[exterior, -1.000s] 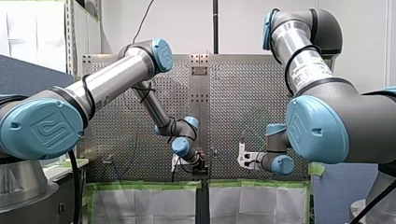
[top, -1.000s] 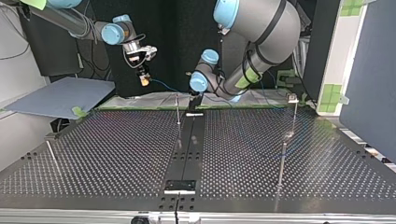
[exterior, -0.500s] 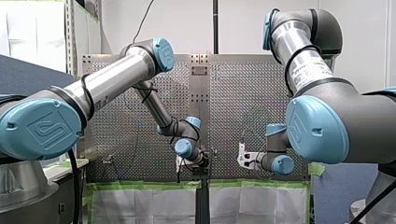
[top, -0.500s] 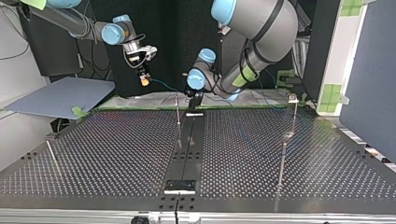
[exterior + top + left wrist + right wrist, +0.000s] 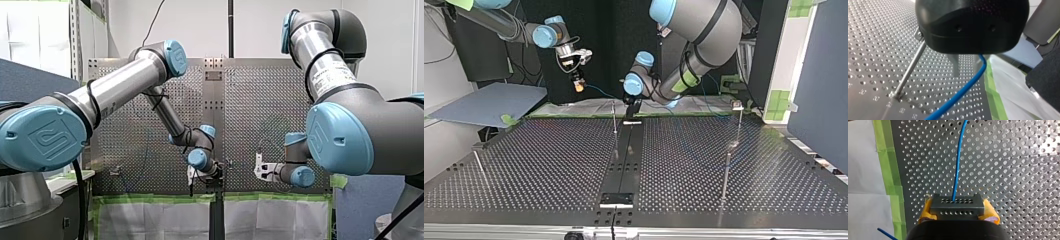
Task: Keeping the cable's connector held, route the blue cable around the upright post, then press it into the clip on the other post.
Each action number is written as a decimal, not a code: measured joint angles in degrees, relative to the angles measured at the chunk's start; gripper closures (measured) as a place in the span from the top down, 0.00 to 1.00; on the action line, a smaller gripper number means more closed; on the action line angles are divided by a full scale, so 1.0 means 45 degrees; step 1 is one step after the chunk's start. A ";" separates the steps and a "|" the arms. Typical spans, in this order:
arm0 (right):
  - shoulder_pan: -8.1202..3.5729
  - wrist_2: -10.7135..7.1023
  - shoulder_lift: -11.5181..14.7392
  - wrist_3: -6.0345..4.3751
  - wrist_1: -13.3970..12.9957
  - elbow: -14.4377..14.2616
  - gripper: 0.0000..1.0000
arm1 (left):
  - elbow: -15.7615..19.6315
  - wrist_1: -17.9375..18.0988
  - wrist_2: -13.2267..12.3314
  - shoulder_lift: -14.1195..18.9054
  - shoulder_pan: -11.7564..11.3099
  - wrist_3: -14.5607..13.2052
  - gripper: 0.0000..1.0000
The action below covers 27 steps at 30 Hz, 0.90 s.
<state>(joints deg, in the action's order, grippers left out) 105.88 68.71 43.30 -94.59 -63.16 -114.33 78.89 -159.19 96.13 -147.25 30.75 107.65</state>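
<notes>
My right gripper (image 5: 958, 213) clamped on the connector (image 5: 957, 203) with yellow pads, blue cable (image 5: 957, 167) running ahead over the perforated table (image 5: 1013, 170), passing my left gripper (image 5: 631, 108), its grip impossible to tell, upright post (image 5: 909, 68) just beside.

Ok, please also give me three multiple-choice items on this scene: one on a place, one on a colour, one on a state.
1. In the left wrist view, the post stands on: A a wooden shelf; B a plate; C the perforated table.
2. The tape along the table's edge is: A green; B red; C black.
3. My right gripper is: A open and empty; B shut on the connector; C shut on a bottle.

Answers: 1 C, the post's foot sits among the table's holes. 2 A, the right wrist view shows the tape green. 3 B, the yellow pads clamp the connector from both sides.
</notes>
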 joint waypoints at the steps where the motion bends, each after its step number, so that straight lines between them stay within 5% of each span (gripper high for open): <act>1: -0.0001 -0.0001 -0.0001 0.0000 0.0003 -0.0002 0.00 | 0.0001 -0.0004 0.0070 0.0000 0.0007 0.0001 0.00; 12: -0.0035 0.0091 0.0000 0.0000 0.0051 -0.0005 0.00 | -0.0002 0.0152 0.0875 0.0001 0.0124 0.0151 0.00; 27: -0.0374 0.0714 -0.0038 0.0057 0.0357 -0.0010 0.00 | -0.0003 0.0249 0.2200 0.0003 0.0622 -0.0173 0.00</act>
<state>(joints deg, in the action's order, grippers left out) 104.19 71.92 43.13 -94.33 -61.55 -114.38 78.88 -158.07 106.03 -147.24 33.55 106.87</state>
